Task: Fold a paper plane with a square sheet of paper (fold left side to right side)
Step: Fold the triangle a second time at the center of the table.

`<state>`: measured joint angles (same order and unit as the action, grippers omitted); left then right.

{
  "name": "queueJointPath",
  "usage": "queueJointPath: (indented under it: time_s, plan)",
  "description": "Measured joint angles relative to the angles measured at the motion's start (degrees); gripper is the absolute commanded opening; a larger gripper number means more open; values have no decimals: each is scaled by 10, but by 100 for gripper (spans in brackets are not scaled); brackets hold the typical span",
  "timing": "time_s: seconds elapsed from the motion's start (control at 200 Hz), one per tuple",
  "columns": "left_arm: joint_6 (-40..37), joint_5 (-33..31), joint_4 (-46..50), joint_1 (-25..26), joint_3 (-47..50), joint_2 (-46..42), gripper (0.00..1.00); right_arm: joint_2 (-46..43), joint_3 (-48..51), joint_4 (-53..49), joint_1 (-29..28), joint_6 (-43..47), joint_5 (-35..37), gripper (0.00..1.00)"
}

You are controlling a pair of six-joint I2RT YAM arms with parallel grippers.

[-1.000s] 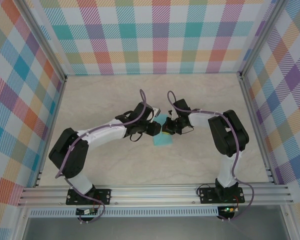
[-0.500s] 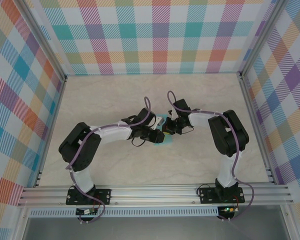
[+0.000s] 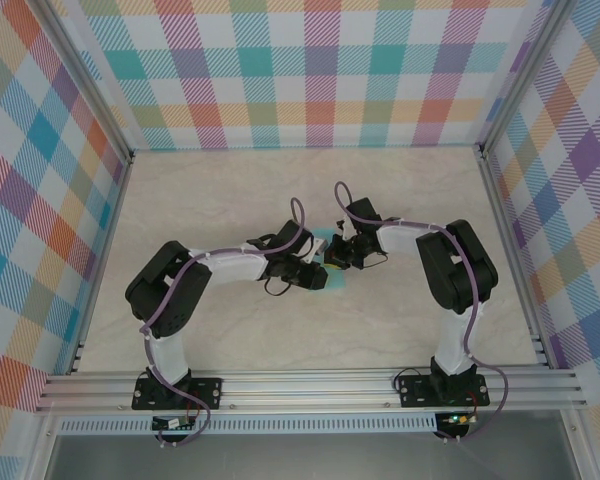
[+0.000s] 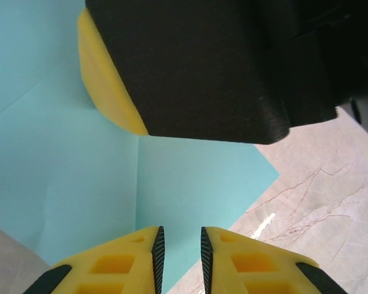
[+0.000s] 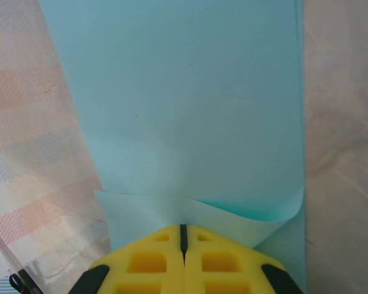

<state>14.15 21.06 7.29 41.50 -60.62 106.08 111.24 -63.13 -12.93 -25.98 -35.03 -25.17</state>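
Observation:
The square sheet of paper [image 3: 331, 285] is light turquoise and lies on the table's middle, mostly covered by the two grippers. My right gripper [image 5: 184, 228] is shut on a lifted edge of the sheet [image 5: 184, 110], whose flap curls up and over beside the fingertips. My left gripper [image 4: 180, 233] hovers low over the sheet [image 4: 190, 177] with a narrow gap between its jaws and nothing in them. A straight crease runs up the paper from that gap. The right gripper's black and yellow body [image 4: 190, 67] sits just ahead of the left fingers. From above, the left gripper [image 3: 315, 273] and right gripper [image 3: 336, 256] nearly touch.
The pale marble tabletop [image 3: 230, 200] is boxed in by plaid walls [image 3: 310, 70] at the back and both sides. An aluminium rail [image 3: 310, 385] runs along the near edge with both arm bases. The right arm's elbow [image 3: 460, 265] bulges to the right.
The left arm has reached further right, bringing its gripper over the paper and close to the right gripper, with its jaws narrowing. The right gripper has stayed put, still shut.

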Motion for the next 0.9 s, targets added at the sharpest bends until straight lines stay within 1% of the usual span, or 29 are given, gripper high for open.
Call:
queueJointPath:
  time_s: [0.4, 0.5, 0.7, 0.835, 0.905]
  plan:
    - [0, -8, -5, 0, 13, 3, 22, 0, -1, -2, 0, 3, 0, 0]
    - [0, -12, -7, 0, 16, 3, 18, 0, -1, -2, 0, 4, 0, 0]
    - [6, -22, -21, 0, 27, 3, 6, -1, -1, -1, 0, 4, -2, 0]
    - [11, -20, -36, 0, 36, 1, 2, -13, 4, -6, 5, 7, -4, 0]
    - [13, -20, -45, 0, 42, -1, 1, -33, 12, -11, 8, 13, -3, 0]
